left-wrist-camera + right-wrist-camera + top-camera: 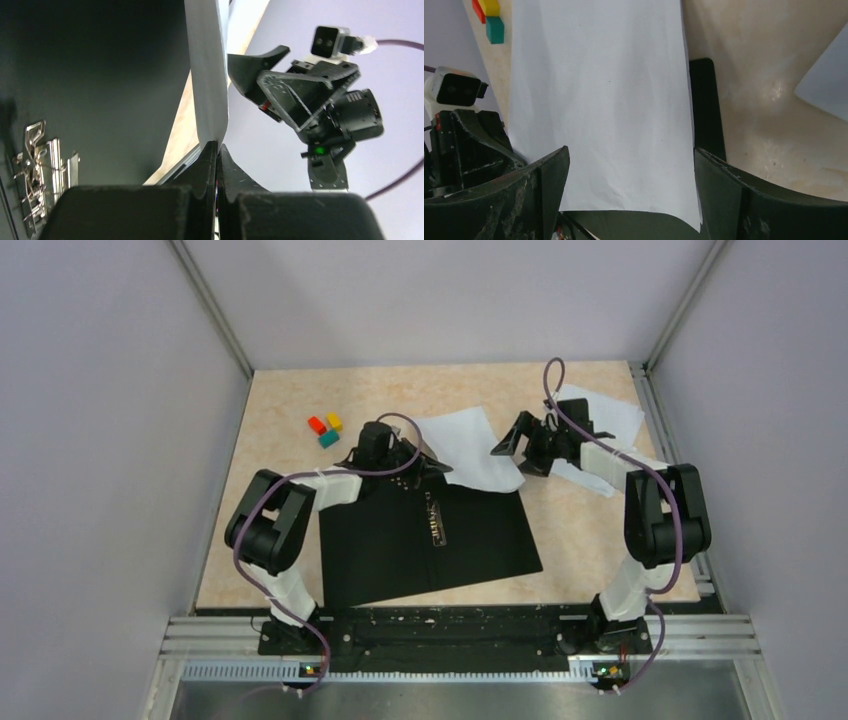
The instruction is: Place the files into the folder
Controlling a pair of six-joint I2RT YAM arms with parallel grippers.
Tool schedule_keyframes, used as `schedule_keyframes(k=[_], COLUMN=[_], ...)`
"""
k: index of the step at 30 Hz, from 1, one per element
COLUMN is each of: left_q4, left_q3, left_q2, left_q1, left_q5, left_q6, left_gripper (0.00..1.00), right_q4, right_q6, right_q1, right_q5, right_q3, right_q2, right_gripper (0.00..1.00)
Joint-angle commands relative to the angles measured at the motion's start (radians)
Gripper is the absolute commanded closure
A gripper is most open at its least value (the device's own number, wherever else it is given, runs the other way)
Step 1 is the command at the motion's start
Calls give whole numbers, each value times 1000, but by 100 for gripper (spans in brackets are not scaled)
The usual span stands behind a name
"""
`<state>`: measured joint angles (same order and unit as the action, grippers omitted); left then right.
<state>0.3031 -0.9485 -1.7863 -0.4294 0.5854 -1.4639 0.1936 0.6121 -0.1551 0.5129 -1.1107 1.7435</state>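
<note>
One sheet (470, 445) could buckle
The left gripper (216, 145) alone clamps its edge by the folder's (420, 540) far edge; the right gripper (629, 156), apart, gives no support if dragged.

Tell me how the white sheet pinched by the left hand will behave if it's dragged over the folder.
Probably floppy: the sheet curves where the left hand pinches its edge. Likely very light and thin, given the faint creases across it. It may slide easily on the smooth black folder, but buckle if pushed.
</note>
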Motion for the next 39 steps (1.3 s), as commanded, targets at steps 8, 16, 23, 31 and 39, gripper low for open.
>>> schedule_keyframes(k=[8, 16, 23, 31, 39], left_q4=[125, 147, 226, 229, 350], left_q3=[124, 156, 197, 242, 333], left_q2=[140, 168, 168, 202, 251], left_q1=[-14, -20, -48, -48, -39], left_q5=[73, 85, 96, 105, 94], left_q6=[-6, -19, -52, -50, -112], left_gripper=[100, 100, 100, 100, 100], right_q4=[-156, -181, -276, -334, -330], right_q6=[80, 84, 158, 200, 187], right_q1=[3, 2, 2, 2, 2], right_q5=[37, 51, 140, 158, 152], right_q3=[177, 228, 269, 326, 365], right_q2=[-88, -100, -87, -92, -108], right_gripper=[9, 10, 13, 16, 18])
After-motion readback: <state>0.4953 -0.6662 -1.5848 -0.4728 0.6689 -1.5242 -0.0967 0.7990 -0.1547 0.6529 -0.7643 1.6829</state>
